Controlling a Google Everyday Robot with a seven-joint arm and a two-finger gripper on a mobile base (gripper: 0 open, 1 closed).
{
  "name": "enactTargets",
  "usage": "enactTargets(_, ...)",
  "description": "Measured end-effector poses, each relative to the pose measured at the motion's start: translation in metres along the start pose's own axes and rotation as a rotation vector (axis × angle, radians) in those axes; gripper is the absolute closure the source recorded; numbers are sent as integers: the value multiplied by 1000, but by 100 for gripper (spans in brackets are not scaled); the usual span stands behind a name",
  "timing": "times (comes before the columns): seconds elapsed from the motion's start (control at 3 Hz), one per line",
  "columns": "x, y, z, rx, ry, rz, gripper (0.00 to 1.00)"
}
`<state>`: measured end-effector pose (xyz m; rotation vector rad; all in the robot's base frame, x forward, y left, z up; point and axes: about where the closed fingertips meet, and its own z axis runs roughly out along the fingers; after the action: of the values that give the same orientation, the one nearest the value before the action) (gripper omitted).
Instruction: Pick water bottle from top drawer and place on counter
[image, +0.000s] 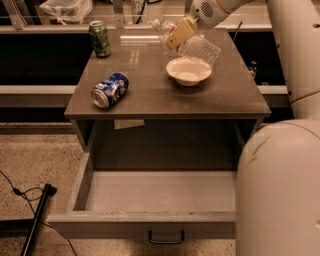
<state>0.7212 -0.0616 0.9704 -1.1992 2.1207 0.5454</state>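
My gripper (180, 32) is over the back of the counter (150, 100), just above and behind a white bowl. Its tan fingers (183, 29) are shut on the water bottle (202, 49), a clear crinkled bottle held tilted in the air, with its white cap end to the left and its body to the lower right. The top drawer (90, 175) is pulled open below the counter. Its flat floor holds nothing that I can see, and its dark handle (166, 237) shows at the front.
A white bowl (188, 71) sits on the counter under the bottle. A blue soda can (110, 90) lies on its side at the left. A green can (100, 38) stands at the back left. My white body (280, 190) fills the right. A black pole (35, 220) lies on the floor.
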Motion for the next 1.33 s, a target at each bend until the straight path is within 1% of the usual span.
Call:
enactTargets(0.33,-35,7,4,21,-9,-92,100)
enactTargets(0.67,-70,24,18,-1,-30,-179,100)
enactTargets(1.0,-93,41,42,-45,-31,-237,100)
enactTargets(1.33,-109,51,74,-66,-5,-276,100)
